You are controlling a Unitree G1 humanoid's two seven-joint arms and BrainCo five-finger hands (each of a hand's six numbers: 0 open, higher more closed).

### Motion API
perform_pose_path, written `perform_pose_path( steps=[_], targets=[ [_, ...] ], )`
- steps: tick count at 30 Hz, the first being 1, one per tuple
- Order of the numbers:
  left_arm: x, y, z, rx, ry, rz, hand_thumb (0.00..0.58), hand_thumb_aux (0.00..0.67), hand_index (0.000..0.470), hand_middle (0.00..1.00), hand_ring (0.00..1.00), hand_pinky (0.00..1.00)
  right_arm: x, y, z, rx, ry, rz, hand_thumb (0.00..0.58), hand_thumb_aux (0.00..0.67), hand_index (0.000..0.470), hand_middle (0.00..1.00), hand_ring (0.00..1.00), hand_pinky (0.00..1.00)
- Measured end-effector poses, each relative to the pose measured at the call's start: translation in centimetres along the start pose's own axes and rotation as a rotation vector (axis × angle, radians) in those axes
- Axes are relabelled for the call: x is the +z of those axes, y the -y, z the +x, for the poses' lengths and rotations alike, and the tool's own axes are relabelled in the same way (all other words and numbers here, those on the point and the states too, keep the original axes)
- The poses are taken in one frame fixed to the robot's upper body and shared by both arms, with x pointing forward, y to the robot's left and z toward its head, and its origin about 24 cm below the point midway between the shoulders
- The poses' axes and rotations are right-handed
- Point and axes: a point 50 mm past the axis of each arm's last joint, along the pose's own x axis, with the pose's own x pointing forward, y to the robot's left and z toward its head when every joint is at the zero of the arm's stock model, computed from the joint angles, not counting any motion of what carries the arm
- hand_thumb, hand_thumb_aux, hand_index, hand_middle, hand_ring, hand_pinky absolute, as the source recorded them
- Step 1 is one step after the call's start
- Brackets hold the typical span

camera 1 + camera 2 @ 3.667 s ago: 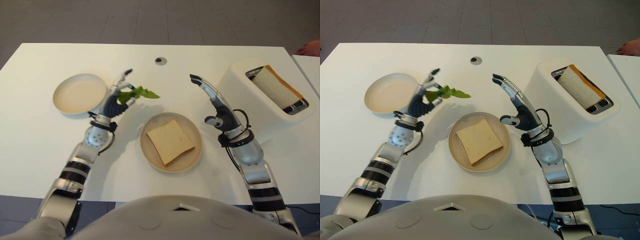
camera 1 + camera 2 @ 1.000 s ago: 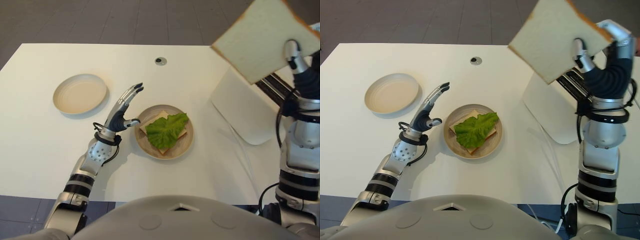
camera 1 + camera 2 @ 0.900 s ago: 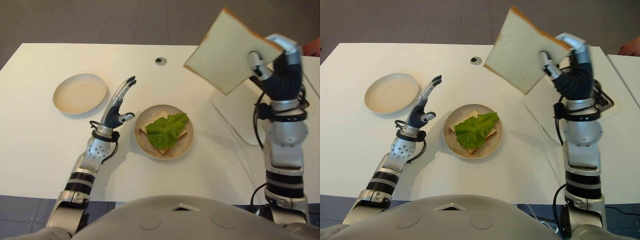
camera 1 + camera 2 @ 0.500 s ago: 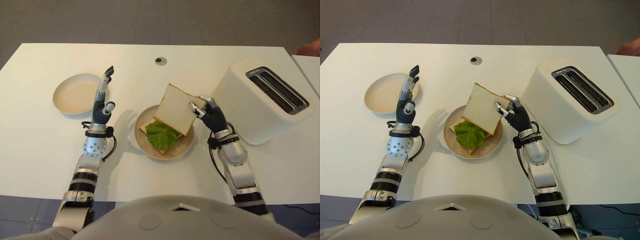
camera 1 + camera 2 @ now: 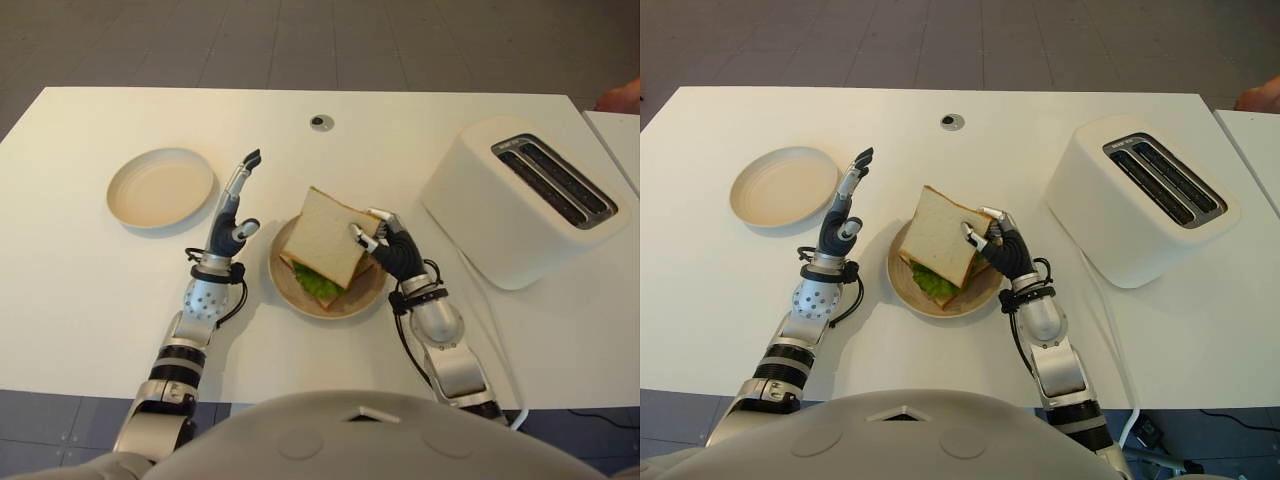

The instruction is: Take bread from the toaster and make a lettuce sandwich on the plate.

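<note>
A white toaster (image 5: 520,195) with two dark slots stands at the right of the table. On the round beige plate (image 5: 300,297) in the middle lies a bread slice with a green lettuce leaf (image 5: 315,284) on it. A second bread slice (image 5: 330,235) is tilted over the lettuce, its lower edge near the plate, and my right hand (image 5: 385,245) is shut on its right edge. My left hand (image 5: 230,210) stands upright left of the plate, fingers straight, holding nothing.
A shallow beige dish (image 5: 160,187) sits at the left. A small dark round fitting (image 5: 321,122) is set in the table at the back. Bare white table surface lies in front of the plate and to the far left.
My right hand has brought the second slice from up by the toaster down over the lettuce and lower toward the plate. My left hand shifted a little nearer the plate.
</note>
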Motion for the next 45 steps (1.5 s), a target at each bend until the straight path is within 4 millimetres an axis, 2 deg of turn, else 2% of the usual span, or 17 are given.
perform_pose_path(
  steps=[8, 15, 18, 19, 20, 21, 22, 23, 27, 30, 35, 36, 37, 38, 40, 41, 45],
  targets=[
    [3.6, 0.8, 0.0, -0.246, 0.242, 0.136, 0.0, 0.0, 0.0, 0.0, 0.0, 0.0, -0.8, -0.6, 0.0, 0.043, 0.028, -0.238, 0.58, 0.67, 0.47, 0.73, 0.73, 0.73],
    [2.4, 3.7, -4.3, -0.702, 0.159, 0.196, 0.413, 0.31, 0.217, 0.0, 0.0, 0.0, -1.0, -0.3, 0.1, 0.036, 0.034, -0.273, 0.58, 0.67, 0.47, 0.73, 0.73, 0.73],
    [1.7, 4.1, -4.5, -0.767, 0.137, 0.217, 0.413, 0.31, 0.217, 0.0, 0.0, 0.0, -1.0, -0.2, 0.2, 0.036, 0.031, -0.276, 0.58, 0.67, 0.47, 0.72, 0.72, 0.72],
    [1.5, 4.3, -4.4, -0.783, 0.138, 0.224, 0.425, 0.323, 0.227, 0.0, 0.0, 0.0, -1.1, -0.1, 0.2, 0.037, 0.028, -0.278, 0.58, 0.67, 0.47, 0.69, 0.69, 0.69],
    [1.4, 4.4, -4.4, -0.792, 0.137, 0.224, 0.408, 0.305, 0.214, 0.0, 0.0, 0.0, -1.1, -0.1, 0.3, 0.037, 0.026, -0.28, 0.58, 0.67, 0.47, 0.18, 0.18, 0.18],
    [1.2, 4.6, -4.2, -0.803, 0.139, 0.223, 0.413, 0.31, 0.217, 0.0, 0.0, 0.0, -1.2, 0.0, 0.3, 0.034, 0.021, -0.282, 0.541, 0.497, 0.348, 0.0, 0.0, 0.0],
    [1.0, 4.8, -4.0, -0.812, 0.142, 0.221, 0.432, 0.331, 0.232, 0.0, 0.0, 0.0, -1.2, 0.1, 0.2, 0.029, 0.017, -0.284, 0.062, 0.037, 0.026, 0.0, 0.0, 0.0],
    [0.8, 5.0, -3.8, -0.823, 0.146, 0.222, 0.436, 0.336, 0.236, 0.0, 0.0, 0.0, -1.3, 0.4, 0.2, 0.018, 0.015, -0.286, 0.0, 0.0, 0.0, 0.0, 0.0, 0.0],
    [0.6, 5.6, -3.2, -0.851, 0.162, 0.223, 0.438, 0.339, 0.238, 0.0, 0.0, 0.0, -0.6, 3.1, -0.1, -0.165, 0.045, -0.294, 0.0, 0.0, 0.0, 0.0, 0.0, 0.0],
    [0.4, 5.9, -3.1, -0.879, 0.164, 0.24, 0.417, 0.315, 0.221, 0.0, 0.0, 0.0, 3.5, 7.7, 0.2, -0.462, 0.263, -0.284, 0.0, 0.0, 0.0, 0.0, 0.0, 0.0],
    [0.0, 6.1, -2.4, -0.89, 0.184, 0.295, 0.0, 0.0, 0.0, 0.0, 0.0, 0.0, 4.5, 7.5, -0.8, -0.265, 0.383, -0.316, 0.0, 0.0, 0.0, 0.0, 0.0, 0.0],
    [-0.2, 6.1, -2.0, -0.877, 0.184, 0.332, 0.0, 0.0, 0.0, 0.0, 0.0, 0.0, 4.5, 7.1, -1.1, -0.181, 0.4, -0.303, 0.0, 0.0, 0.0, 0.0, 0.0, 0.0],
    [-0.3, 5.9, -1.7, -0.85, 0.179, 0.353, 0.0, 0.0, 0.0, 0.0, 0.0, 0.0, 4.4, 6.9, -1.4, -0.127, 0.403, -0.274, 0.227, 0.147, 0.103, 0.22, 0.22, 0.22],
    [-0.2, 5.6, -1.4, -0.784, 0.166, 0.348, 0.0, 0.0, 0.0, 0.0, 0.0, 0.0, 4.1, 6.6, -2.0, -0.031, 0.397, -0.232, 0.58, 0.67, 0.47, 1.0, 1.0, 1.0],
    [0.8, 4.8, -1.4, -0.655, 0.152, 0.217, 0.0, 0.0, 0.0, 1.0, 1.0, 1.0, 3.8, 6.3, -3.0, 0.108, 0.379, -0.13, 0.58, 0.67, 0.47, 1.0, 1.0, 1.0],
    [2.0, 4.3, -1.0, -0.576, 0.174, 0.114, 0.58, 0.67, 0.47, 1.0, 1.0, 1.0, 3.9, 6.1, -3.5, 0.173, 0.384, -0.087, 0.58, 0.67, 0.47, 1.0, 1.0, 1.0],
    [5.8, 3.1, -1.3, -0.551, 0.248, -0.251, 0.58, 0.67, 0.47, 1.0, 1.0, 1.0, 4.0, 4.1, -5.6, 0.493, 0.427, -0.014, 0.58, 0.67, 0.47, 1.0, 1.0, 1.0]
  ],
)
